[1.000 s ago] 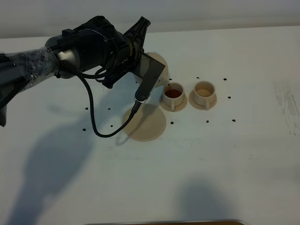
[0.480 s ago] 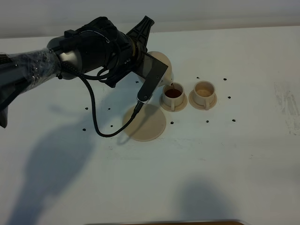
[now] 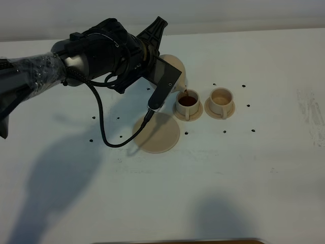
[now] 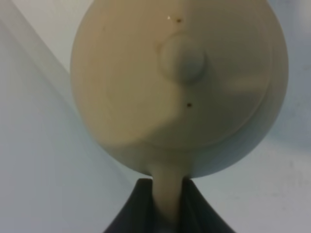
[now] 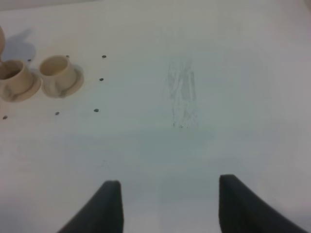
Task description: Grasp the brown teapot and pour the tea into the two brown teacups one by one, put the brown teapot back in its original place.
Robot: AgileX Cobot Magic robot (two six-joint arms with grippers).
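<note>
Exterior high view has the left gripper [image 4: 168,206] pinched tight on the loop handle of the brown teapot [image 3: 175,65]. The pot hangs tipped in the air with its spout right over the teacup [image 3: 188,109] holding dark tea [image 3: 188,100], roughly 2 o'clock from the big flat saucer [image 3: 157,134]. Second teacup [image 3: 221,97] sits just beside at 3 o'clock, pale inside, each cup on its own little saucer [image 3: 199,113], and the right gripper [image 5: 169,204] hangs with jaws spread, gripping nothing, well away from the cups.
</note>
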